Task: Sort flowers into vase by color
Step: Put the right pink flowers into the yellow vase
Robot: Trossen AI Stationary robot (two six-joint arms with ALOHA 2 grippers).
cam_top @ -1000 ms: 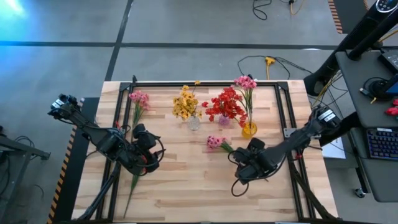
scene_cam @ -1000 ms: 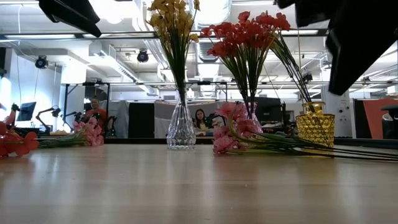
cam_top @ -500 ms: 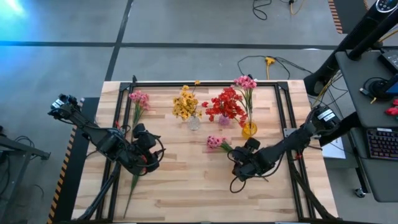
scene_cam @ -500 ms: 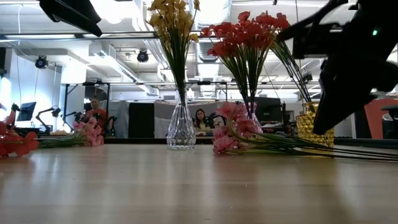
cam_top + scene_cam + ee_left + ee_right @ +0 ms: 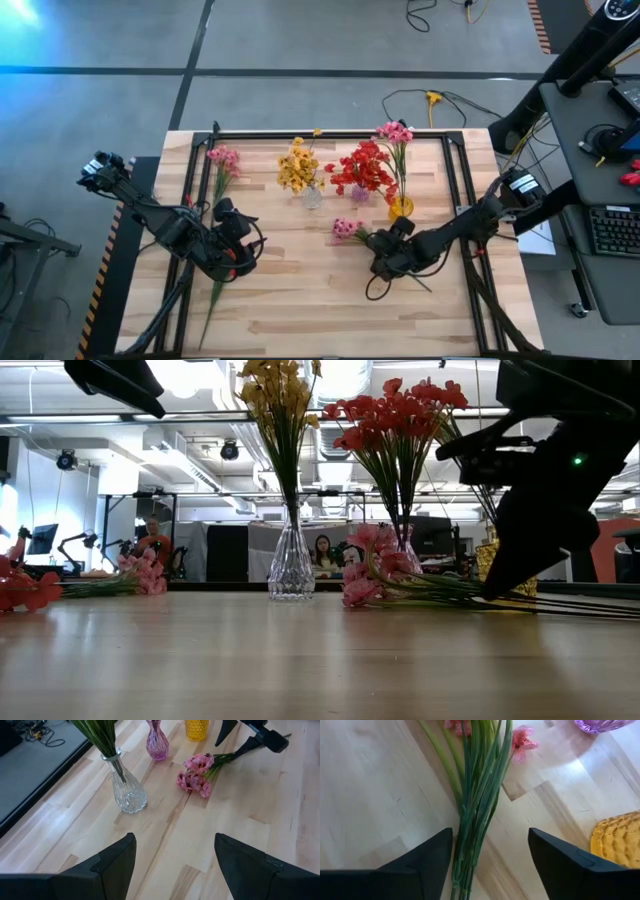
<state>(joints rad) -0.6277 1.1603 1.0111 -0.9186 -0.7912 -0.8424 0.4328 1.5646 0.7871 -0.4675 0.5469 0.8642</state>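
A bunch of pink flowers [image 5: 348, 229] lies flat on the table, blossoms toward the left and green stems [image 5: 475, 810] running right. My right gripper [image 5: 490, 832] is open and slants down over those stems, one finger on each side of them. In the low view its fingertips [image 5: 490, 592] reach down to the stems. My left gripper [image 5: 175, 837] is open with nothing between its fingers and waits above the table's left half [image 5: 222, 210]. Yellow flowers [image 5: 297, 168] stand in a clear vase [image 5: 312, 197], red ones [image 5: 365, 168] in a purple vase [image 5: 157, 747], and a pink sprig [image 5: 394, 132] in a yellow vase [image 5: 400, 208]. My right gripper straddles the bundled green stems [image 5: 470, 850] partway along their length, coming from above at a slant, with the fingers across the stems. One finger [image 5: 435, 855] is right beside them, and I cannot tell whether it touches. The stems lie on the table.
Another pink sprig [image 5: 222, 158] lies at the far left, its long stem running toward the near edge under my left arm. A black frame rail [image 5: 330, 134] borders the tabletop. Bare wood lies in the near middle [image 5: 320, 300].
My right gripper has come down toward the table and a little to the left, tipping more steeply downward, until its fingers stand over the stems of the lying pink flowers. The flowers have stayed where they were.
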